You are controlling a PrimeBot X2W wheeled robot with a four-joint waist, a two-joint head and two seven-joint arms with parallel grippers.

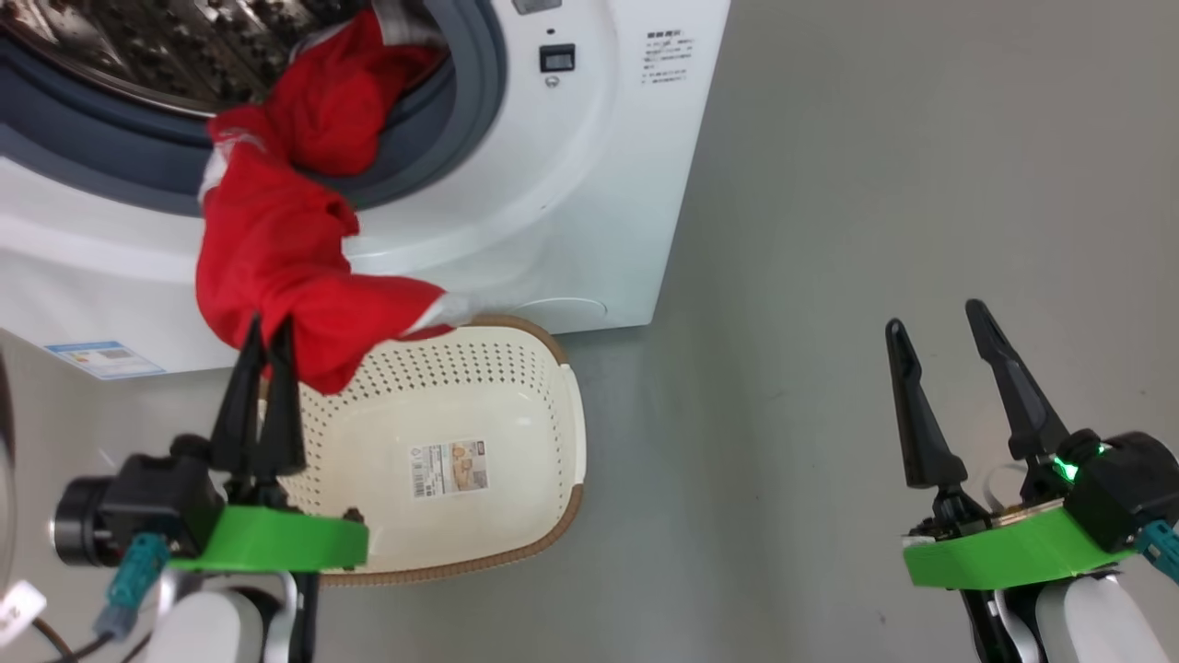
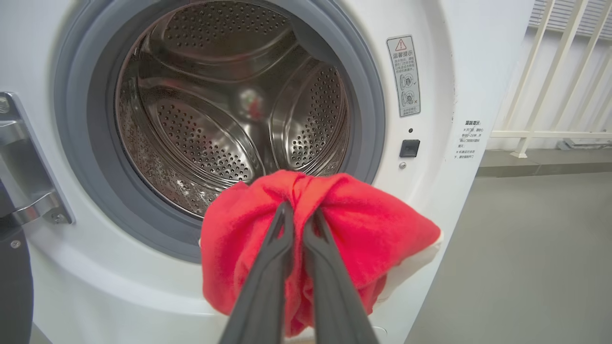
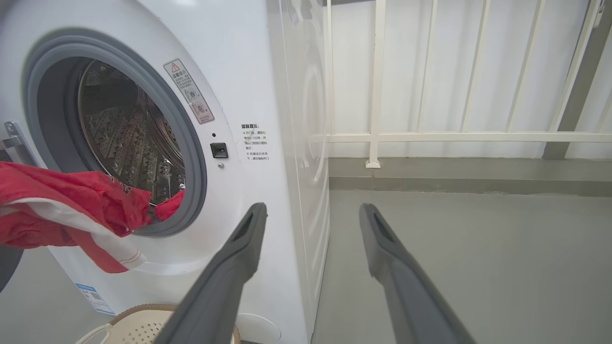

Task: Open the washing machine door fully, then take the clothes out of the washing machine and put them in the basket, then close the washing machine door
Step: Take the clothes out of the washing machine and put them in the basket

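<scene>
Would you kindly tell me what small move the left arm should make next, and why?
Probably draw the left gripper back over the basket. Its jaws are shut on the clothes, whose far end lies in the drum of the washing machine, and only a fold hangs over the basket's rim.

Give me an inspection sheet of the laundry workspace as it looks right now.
Surface: grey floor, smooth.
Job's things: washing machine opening uncovered; red garment trails from the drum over the grey ring; basket on the floor before the machine, a paper label on its bottom.
Clutter: nothing seen.
Grippers: left gripper shut on the red garment by the basket's rim; right gripper open, holding nothing.
Cables: teal-plugged cable at the left wrist, another at the right.
Surroundings: white railing beside the machine.
</scene>
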